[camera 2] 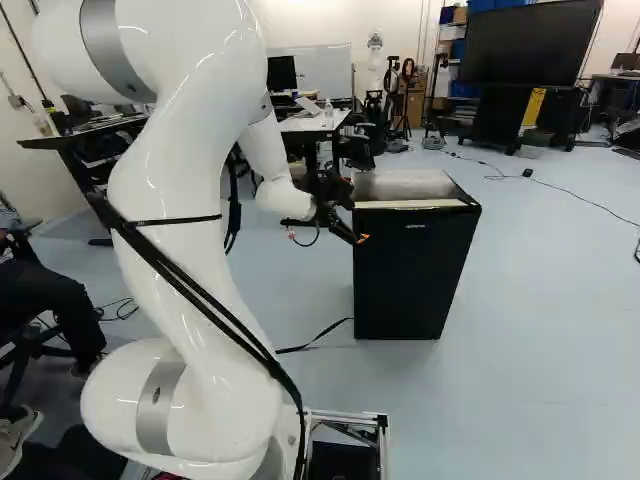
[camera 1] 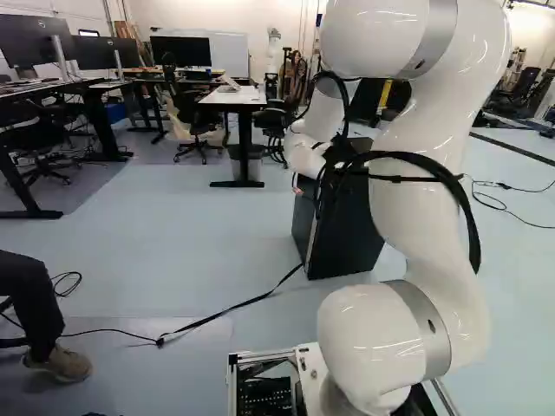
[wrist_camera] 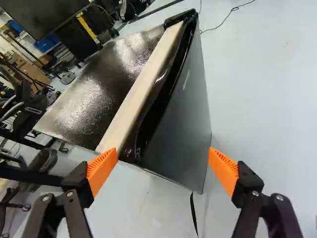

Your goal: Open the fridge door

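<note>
- Fridge door [wrist_camera: 181,124]: dark, upright and apparently shut, just ahead of the pincer [wrist_camera: 162,161], on the fridge's side facing the base.
- The pincer is open and empty, its orange pads [wrist_camera: 101,171] spread wide around the door's near upper corner. Whether either pad touches cannot be told.
- One pad is near the pale strip [wrist_camera: 138,91] along the fridge top [wrist_camera: 86,101]; the other is out past the door's front face.
- A black recess [wrist_camera: 161,96] runs along the door's upper edge, leading away from the pincer. The hinge is probably at its far end.
- The step in hand seems to be catching the door's near edge. One pad should settle behind the door alone, clear of the cabinet.
- Then a slow pull along an arc should suit; a straight tug could slip off or drag the whole fridge.
- A black strap [wrist_camera: 193,213] lies on the floor beyond the pincer, by the fridge's foot.
</note>
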